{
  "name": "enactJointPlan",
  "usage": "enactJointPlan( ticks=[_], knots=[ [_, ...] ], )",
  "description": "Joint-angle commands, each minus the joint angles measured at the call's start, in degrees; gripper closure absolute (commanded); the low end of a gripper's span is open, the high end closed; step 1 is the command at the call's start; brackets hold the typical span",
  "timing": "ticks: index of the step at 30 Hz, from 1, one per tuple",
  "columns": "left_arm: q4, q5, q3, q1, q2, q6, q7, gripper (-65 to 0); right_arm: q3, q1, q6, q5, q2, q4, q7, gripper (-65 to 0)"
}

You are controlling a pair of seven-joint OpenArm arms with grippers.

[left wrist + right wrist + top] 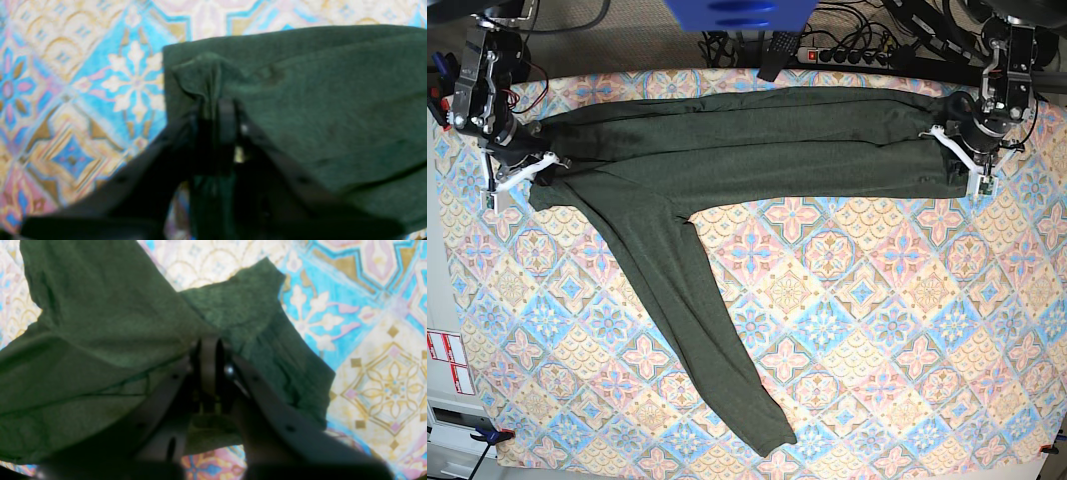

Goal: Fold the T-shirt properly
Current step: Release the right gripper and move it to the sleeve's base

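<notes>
Sprawling T-shirt [727, 160] covers patterned cloth [877, 330]; sleeve [717, 350] trails forward.

The large dark olive-green long-sleeved knit T-shirt [747, 140] lies folded in a band along the far edge of the tile-patterned worktop [877, 330]. One sleeve runs from its left part toward the near edge. A black power strip [847, 55] lies behind the worktop.
</notes>
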Motion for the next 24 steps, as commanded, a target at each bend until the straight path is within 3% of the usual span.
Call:
enactJointPlan(
  ticks=[1,5,10,18,24],
  knots=[
    [0.8,-0.1,-0.5,-0.2,-1.1,0.2,-1.0,-15.5,0.4,0.3,0.2,0.2,1.1,1.1,0.8,-4.6],
    [1.0,-0.3,-0.6,-0.4,-1.1,0.3,-1.0,-21.1,0.4,0.3,0.2,0.2,1.1,1.3,0.8,-14.5],
    [1.2,-0.8,-3.9,-0.4,-0.6,0.3,-1.4,-21.9,0.9,0.4,0.2,0.2,0.9,1.3,0.9,-24.7],
    [4.2,-0.9,-11.0,-2.6,4.2,0.3,-1.2,-21.9,-0.3,4.1,0.2,0.2,0.6,3.6,0.9,-25.7],
    [8.9,-0.9,-13.0,-4.1,8.1,0.3,-1.0,-21.9,-7.6,13.0,0.2,0.0,-0.9,3.4,0.8,-25.9]
  ],
)
